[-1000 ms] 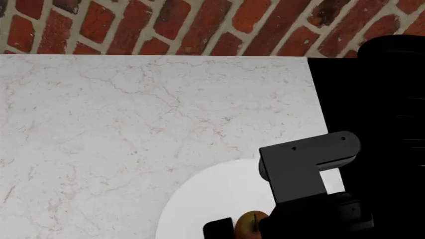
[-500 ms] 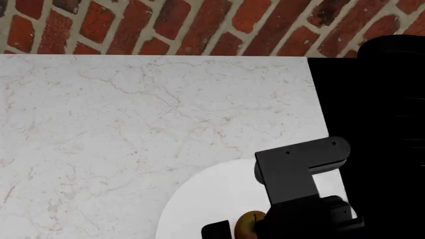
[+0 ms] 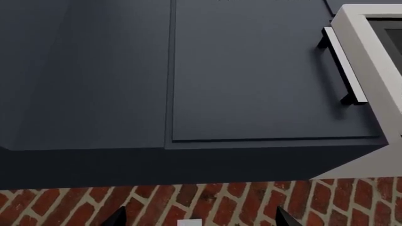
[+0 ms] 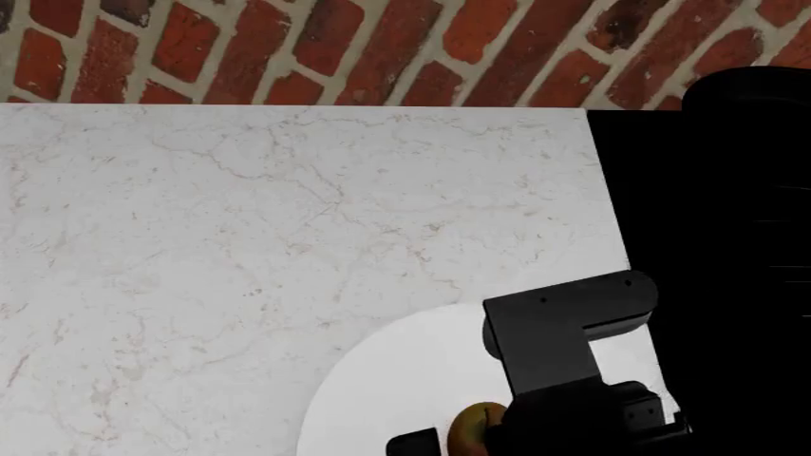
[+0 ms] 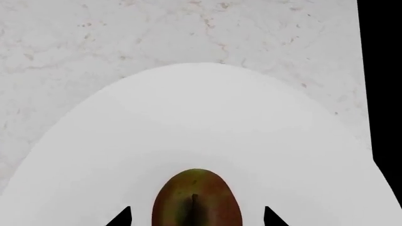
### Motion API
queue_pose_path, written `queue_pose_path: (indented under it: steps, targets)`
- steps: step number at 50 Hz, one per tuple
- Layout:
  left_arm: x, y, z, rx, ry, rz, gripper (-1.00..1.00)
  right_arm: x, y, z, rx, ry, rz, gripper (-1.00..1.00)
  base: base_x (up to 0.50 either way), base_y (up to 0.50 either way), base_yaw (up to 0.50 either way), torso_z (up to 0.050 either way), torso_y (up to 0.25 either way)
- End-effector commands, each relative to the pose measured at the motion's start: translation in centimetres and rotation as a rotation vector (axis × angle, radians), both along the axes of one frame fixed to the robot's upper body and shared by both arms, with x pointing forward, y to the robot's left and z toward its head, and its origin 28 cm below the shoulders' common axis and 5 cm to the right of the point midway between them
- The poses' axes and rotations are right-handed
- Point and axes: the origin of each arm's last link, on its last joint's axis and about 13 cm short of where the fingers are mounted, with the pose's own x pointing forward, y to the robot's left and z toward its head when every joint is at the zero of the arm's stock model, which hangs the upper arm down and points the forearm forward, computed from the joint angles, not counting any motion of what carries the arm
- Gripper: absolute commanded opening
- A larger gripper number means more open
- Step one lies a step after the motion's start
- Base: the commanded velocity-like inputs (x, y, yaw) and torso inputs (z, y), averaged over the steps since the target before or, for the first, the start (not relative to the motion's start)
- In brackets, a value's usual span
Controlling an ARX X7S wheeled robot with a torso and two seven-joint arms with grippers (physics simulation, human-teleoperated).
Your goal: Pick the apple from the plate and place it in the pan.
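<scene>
Pointing up at a dark cabinet (image 3: 251, 75), the left gripper (image 3: 196, 220) idles apart; head view shows the right gripper (image 4: 462, 439) over the plate (image 4: 380, 389), straddling the apple (image 5: 196, 200), fingertips (image 5: 120, 217) apart, unclosed.

The apple (image 5: 196, 198), dark red with a yellowish-green patch and a short brown stem, sits on the plate (image 5: 207, 122). The plate is plain, white, round and shallow, lying flat beside the black stovetop, where the pan (image 4: 747, 104) is barely distinguishable at the far corner.
</scene>
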Motion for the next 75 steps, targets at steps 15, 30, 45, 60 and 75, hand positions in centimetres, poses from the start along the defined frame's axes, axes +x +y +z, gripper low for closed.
queue_pose_path:
  steps: [15,30,45,60,75]
  targets:
    - [0.2,0.0,0.2,0.000,0.013,0.001,1.00,1.1,0.1,-1.1,-0.013,0.034,0.006,1.00,0.00,0.00,0.00,0.000,0.000]
    - [-0.1,0.0,0.0,-0.004,0.002,-0.003,1.00,0.6,0.3,-1.2,-0.024,0.050,0.010,1.00,0.00,0.00,0.00,0.000,0.000]
    - [0.0,0.0,0.0,-0.004,0.003,-0.004,1.00,0.5,0.1,-1.0,-0.033,0.038,-0.002,-1.00,0.00,0.00,0.00,0.000,0.000]
    - [0.0,0.0,0.1,-0.005,0.002,-0.004,1.00,-1.0,0.3,2.9,-0.071,-0.098,-0.008,-1.00,0.00,0.00,0.00,0.000,0.000]
    - [0.0,0.0,0.0,0.001,-0.004,0.000,1.00,-3.9,-0.9,8.1,-0.044,-0.349,-0.080,-1.00,0.00,0.00,0.00,0.000,0.001]
